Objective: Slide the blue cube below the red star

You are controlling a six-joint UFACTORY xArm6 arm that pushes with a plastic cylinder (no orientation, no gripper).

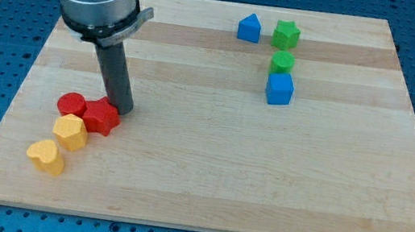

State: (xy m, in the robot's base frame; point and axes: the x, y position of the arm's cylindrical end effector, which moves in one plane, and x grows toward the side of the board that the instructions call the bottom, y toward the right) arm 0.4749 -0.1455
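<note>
The blue cube [280, 89] sits at the board's upper right, just below a green round block [282, 61]. The red star [101, 117] lies at the board's left, touching a red round block [72, 104] on its left. My tip [122, 109] stands right at the red star's upper right edge, far to the left of the blue cube. The dark rod rises from the tip up to the arm's grey body at the view's top left.
A blue house-shaped block [248, 27] and a green star [286, 34] sit near the board's top edge. A yellow hexagon-like block [70, 131] and a yellow heart [46, 156] lie below the red blocks. The wooden board [196, 196] rests on a blue perforated table.
</note>
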